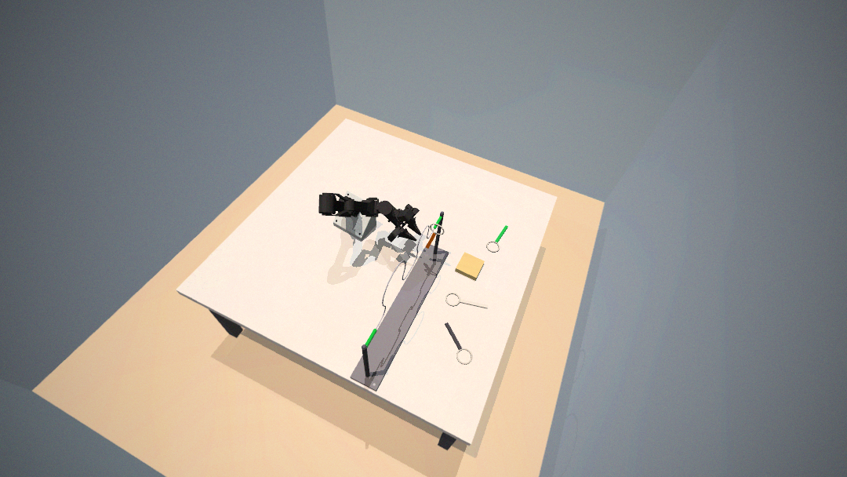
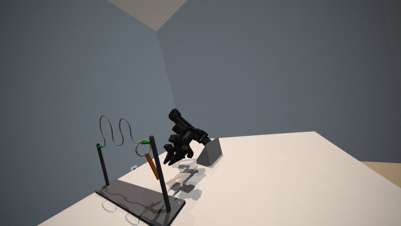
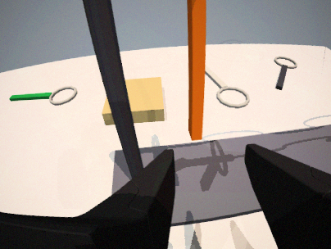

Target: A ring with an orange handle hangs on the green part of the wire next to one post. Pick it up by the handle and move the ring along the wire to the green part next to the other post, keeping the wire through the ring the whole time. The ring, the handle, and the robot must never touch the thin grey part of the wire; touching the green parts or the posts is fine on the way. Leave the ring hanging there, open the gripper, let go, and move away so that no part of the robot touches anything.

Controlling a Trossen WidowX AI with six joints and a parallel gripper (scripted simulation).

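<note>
The ring (image 1: 443, 230) (image 2: 136, 149) hangs on the green part (image 1: 438, 221) (image 2: 146, 142) beside the near post in the exterior view (image 2: 159, 168) (image 3: 111, 74). Its orange handle (image 1: 430, 239) (image 2: 152, 166) (image 3: 197, 74) slants down beside that post. The grey wire (image 2: 103, 115) rises in two humps to the other green part (image 1: 371, 337) (image 2: 100, 147) at the far post (image 1: 365, 361) (image 2: 103, 165). My gripper (image 1: 417, 236) (image 2: 167, 164) (image 3: 209, 155) is partly open and empty, on the arm's side of the handle, clear of it. The ring is out of the wrist view.
The dark base board (image 1: 408, 307) (image 2: 126, 190) carries both posts. Beyond it lie a yellow block (image 1: 470, 266) (image 3: 143, 96) and loose rings with a green handle (image 1: 501, 234) (image 3: 30, 97), a pale handle (image 1: 474, 305) and a dark handle (image 1: 453, 336) (image 3: 282, 78).
</note>
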